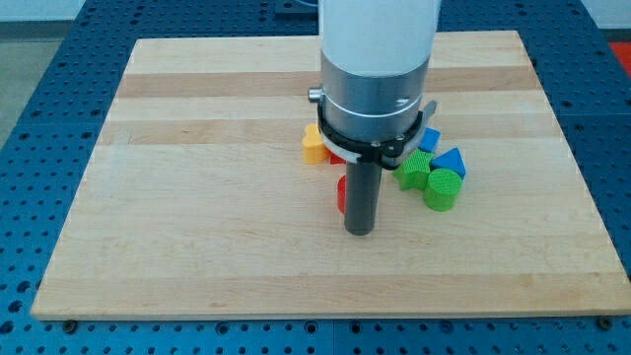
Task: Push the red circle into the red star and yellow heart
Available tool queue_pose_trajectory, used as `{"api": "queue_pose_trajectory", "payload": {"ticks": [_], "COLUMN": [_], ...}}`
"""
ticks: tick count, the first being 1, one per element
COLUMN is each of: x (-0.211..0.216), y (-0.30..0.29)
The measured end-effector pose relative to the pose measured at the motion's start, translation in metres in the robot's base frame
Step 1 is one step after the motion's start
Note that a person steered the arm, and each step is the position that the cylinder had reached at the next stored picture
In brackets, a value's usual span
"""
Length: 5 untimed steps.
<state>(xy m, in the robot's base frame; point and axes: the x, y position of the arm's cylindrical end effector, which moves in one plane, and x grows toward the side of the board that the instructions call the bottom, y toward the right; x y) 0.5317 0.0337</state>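
My tip (360,231) rests on the board just at the view's right and bottom of the red circle (341,193), touching or nearly touching it; the rod hides most of that block. The yellow heart (314,145) lies up and left of the red circle. A sliver of red between the heart and the rod is the red star (336,158), mostly hidden by the arm's body.
A cluster lies right of the rod: a green block (413,172), a green cylinder (443,189), a blue block (451,161) and another blue block (429,139). The wooden board (197,197) sits on a blue perforated table.
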Motion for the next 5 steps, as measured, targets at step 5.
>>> {"api": "queue_pose_trajectory", "payload": {"ticks": [5], "x": [-0.094], "y": [-0.002]}}
